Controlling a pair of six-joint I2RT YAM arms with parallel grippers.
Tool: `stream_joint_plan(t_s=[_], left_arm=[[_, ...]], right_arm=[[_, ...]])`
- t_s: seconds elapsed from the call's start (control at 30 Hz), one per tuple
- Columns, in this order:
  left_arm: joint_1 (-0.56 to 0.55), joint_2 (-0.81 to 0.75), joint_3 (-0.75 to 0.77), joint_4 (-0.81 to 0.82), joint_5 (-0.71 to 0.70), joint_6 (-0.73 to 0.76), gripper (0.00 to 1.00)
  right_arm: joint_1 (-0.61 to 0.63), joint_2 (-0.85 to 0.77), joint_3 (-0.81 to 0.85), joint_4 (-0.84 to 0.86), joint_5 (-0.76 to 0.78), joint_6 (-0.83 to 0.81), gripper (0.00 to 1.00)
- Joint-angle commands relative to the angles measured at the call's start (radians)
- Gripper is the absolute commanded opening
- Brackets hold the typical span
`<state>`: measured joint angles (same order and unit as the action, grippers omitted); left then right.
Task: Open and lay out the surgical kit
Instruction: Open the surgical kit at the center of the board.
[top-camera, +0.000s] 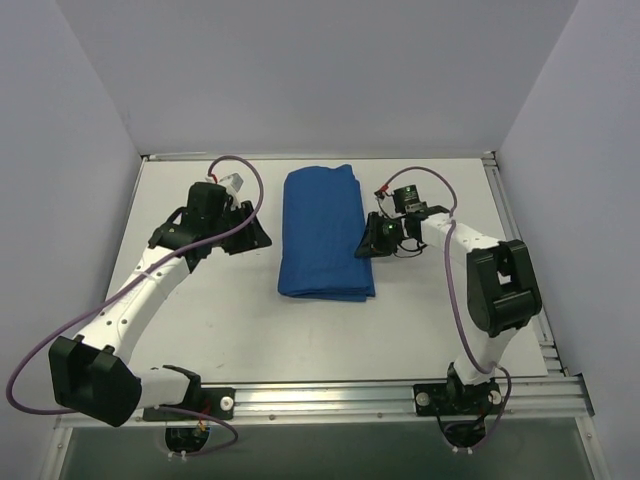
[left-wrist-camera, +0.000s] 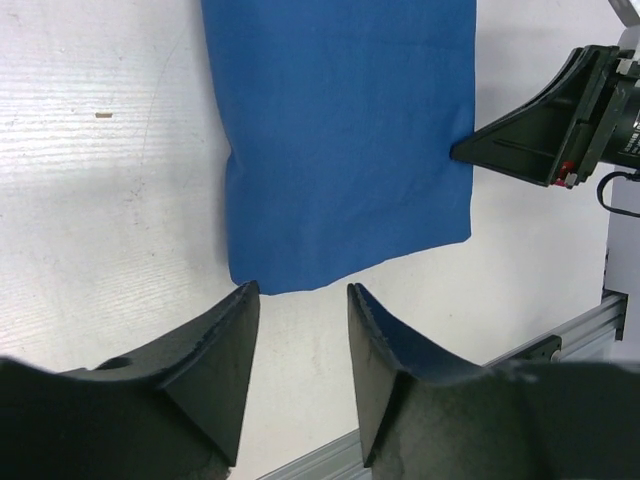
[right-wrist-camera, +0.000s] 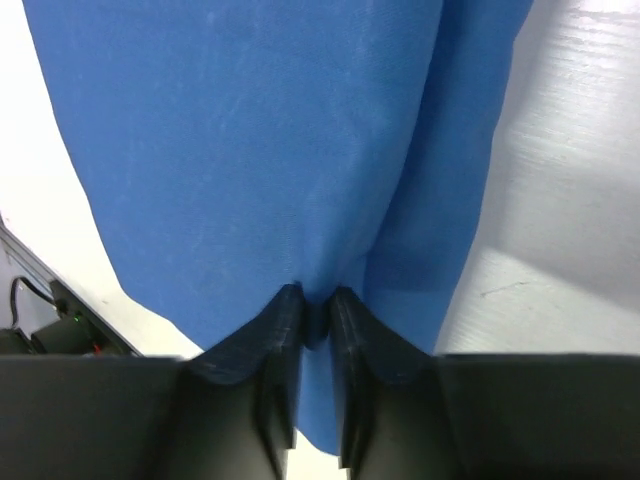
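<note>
The folded blue cloth wrap (top-camera: 322, 232) lay at the middle of the frame on the white table (top-camera: 200, 330). My right pincer (right-wrist-camera: 316, 300) was pinching a fold at its right edge. My left pincer (left-wrist-camera: 301, 288) stood spread just beside its left edge.

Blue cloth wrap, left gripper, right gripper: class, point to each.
blue cloth wrap (top-camera: 325, 235): top external view, cloth's middle.
left gripper (left-wrist-camera: 300, 290): left wrist view, between fingertips.
right gripper (right-wrist-camera: 316, 296): right wrist view, between fingertips.
</note>
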<state>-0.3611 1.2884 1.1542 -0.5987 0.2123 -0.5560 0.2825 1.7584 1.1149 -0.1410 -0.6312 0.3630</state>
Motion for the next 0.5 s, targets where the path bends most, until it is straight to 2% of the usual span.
stream_joint_plan(t_s=[0.0,0.07,0.1,0.13,0.23,0.33,0.47], left_arm=[[-0.004,-0.037,0.025,-0.026,-0.007,0.018,0.47],[-0.004,-0.047,0.029,-0.038,-0.017,0.018,0.44],[-0.003,-0.052,0.032,-0.056,-0.024,0.016,0.42],[-0.002,-0.063,0.036,-0.067,-0.033,0.015,0.4],[-0.004,-0.098,0.055,-0.139,-0.122,-0.011,0.3],[0.001,-0.159,0.053,-0.182,-0.198,-0.059,0.28],[0.004,-0.248,0.05,-0.248,-0.284,-0.143,0.27]], right_arm=[[0.039,0.006,0.083,-0.029,0.049,0.001,0.13],[0.069,0.004,0.155,-0.084,0.102,-0.012,0.11],[0.107,0.004,0.193,-0.115,0.134,-0.019,0.02],[0.13,0.006,0.233,-0.146,0.206,-0.033,0.0],[0.24,0.024,0.414,-0.238,0.334,-0.05,0.0],[0.361,0.113,0.621,-0.321,0.389,-0.062,0.0],[0.513,0.313,0.859,-0.371,0.422,-0.073,0.0]])
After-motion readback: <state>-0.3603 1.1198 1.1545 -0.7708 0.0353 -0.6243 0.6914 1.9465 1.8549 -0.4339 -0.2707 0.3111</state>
